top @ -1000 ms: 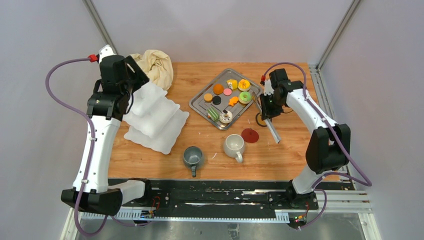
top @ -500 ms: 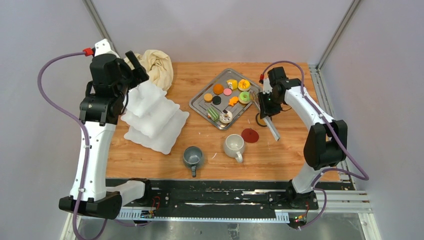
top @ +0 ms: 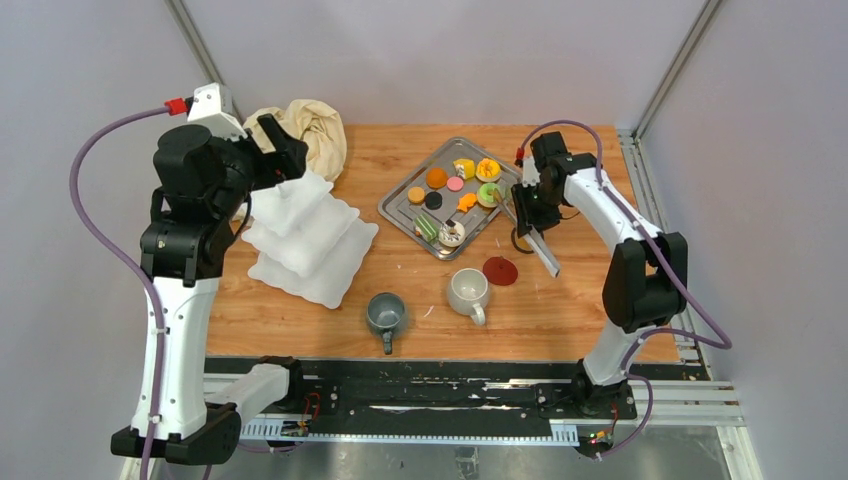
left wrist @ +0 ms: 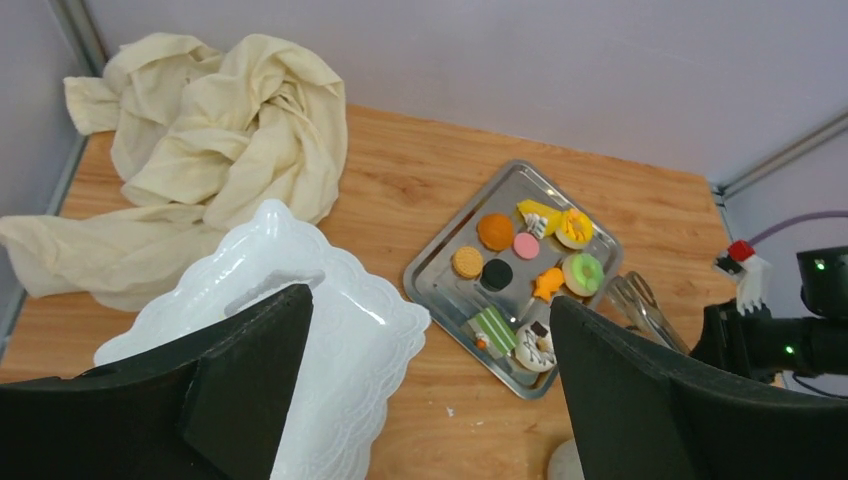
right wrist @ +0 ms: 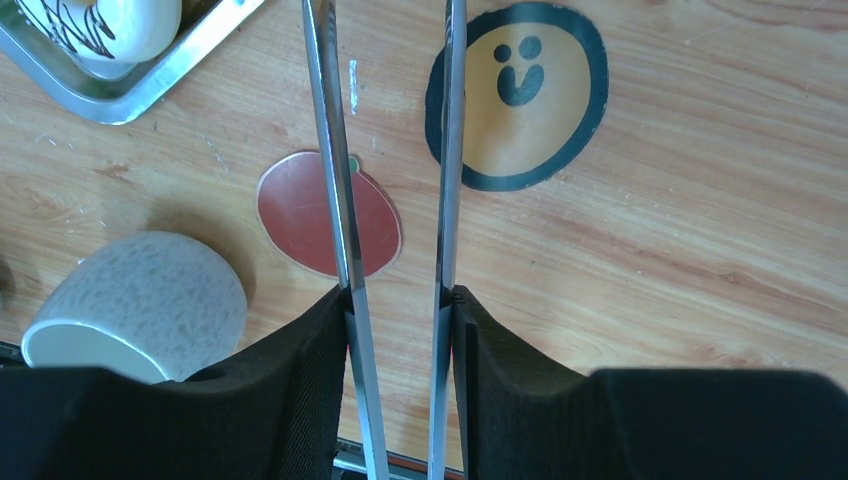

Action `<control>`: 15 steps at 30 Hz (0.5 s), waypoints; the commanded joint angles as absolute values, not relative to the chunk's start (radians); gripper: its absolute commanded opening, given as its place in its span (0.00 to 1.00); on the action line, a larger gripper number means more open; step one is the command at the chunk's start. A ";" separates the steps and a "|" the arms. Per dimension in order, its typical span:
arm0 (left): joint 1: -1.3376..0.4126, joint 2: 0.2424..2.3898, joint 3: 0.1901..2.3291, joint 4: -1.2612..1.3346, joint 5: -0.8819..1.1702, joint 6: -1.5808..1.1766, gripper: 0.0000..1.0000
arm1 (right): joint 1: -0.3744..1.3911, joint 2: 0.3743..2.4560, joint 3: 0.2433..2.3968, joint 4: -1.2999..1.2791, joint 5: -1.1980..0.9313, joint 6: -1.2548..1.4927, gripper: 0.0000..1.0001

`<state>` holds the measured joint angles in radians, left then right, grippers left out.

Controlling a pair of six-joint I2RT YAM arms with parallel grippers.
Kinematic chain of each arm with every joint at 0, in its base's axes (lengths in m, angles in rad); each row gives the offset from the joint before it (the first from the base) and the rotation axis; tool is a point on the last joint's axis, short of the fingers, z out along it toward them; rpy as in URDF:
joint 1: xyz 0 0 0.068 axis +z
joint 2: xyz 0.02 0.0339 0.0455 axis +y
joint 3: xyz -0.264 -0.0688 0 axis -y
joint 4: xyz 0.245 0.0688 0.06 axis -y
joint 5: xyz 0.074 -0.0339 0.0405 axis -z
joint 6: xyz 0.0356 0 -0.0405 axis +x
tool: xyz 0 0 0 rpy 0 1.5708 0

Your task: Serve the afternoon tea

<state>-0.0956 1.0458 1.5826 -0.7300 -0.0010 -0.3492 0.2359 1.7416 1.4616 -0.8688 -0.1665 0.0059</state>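
Note:
The white three-tier stand [top: 310, 235] stands on the left of the table and also shows in the left wrist view [left wrist: 330, 320]. My left gripper [top: 278, 145] is open and empty, raised above the stand's far corner [left wrist: 428, 300]. Pastries lie on the steel tray [top: 400, 207]: a green ring doughnut [top: 489, 194] [left wrist: 583, 272], an orange one [top: 437, 177], a pink one [top: 455, 183], a yellow one [top: 464, 167]. My right gripper [top: 530, 213] [right wrist: 397, 295] is shut on steel tongs [right wrist: 335, 150], just right of the tray. The grey mug [top: 385, 313] and white mug [top: 467, 290] [right wrist: 140, 290] stand near the front.
A beige cloth [top: 315, 130] is bunched at the back left. A red apple-shaped coaster [top: 500, 270] [right wrist: 320, 215] and a round smiley coaster [right wrist: 520, 95] lie under the tongs. The tongs' tips reach towards the tray's right corner.
My left arm has risen higher above the stand. My right gripper has shifted slightly left towards the tray, tongs still in it.

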 commanded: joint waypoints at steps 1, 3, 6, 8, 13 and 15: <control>-0.104 1.033 1.557 -0.687 0.106 -0.334 0.93 | 0.253 1.786 1.538 -0.896 -0.154 -0.008 0.39; -0.104 1.026 1.546 -0.682 0.101 -0.336 0.93 | 0.256 1.808 1.556 -0.899 -0.152 -0.009 0.40; -0.104 1.021 1.538 -0.681 0.090 -0.335 0.93 | 0.256 1.823 1.575 -0.900 -0.148 -0.008 0.40; -0.104 1.020 1.533 -0.681 0.078 -0.334 0.93 | 0.259 1.830 1.586 -0.900 -0.148 -0.008 0.40; -0.104 1.017 1.524 -0.678 0.073 -0.334 0.93 | 0.266 1.851 1.605 -0.907 -0.145 -0.013 0.41; -0.104 1.016 1.520 -0.676 0.075 -0.336 0.94 | 0.271 1.857 1.611 -0.913 -0.143 -0.019 0.42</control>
<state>-0.1005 1.0332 1.5291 -0.7082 0.0673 -0.3477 0.2436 1.8420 1.5703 -0.8837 -0.1551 0.0021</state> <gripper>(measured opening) 0.934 0.417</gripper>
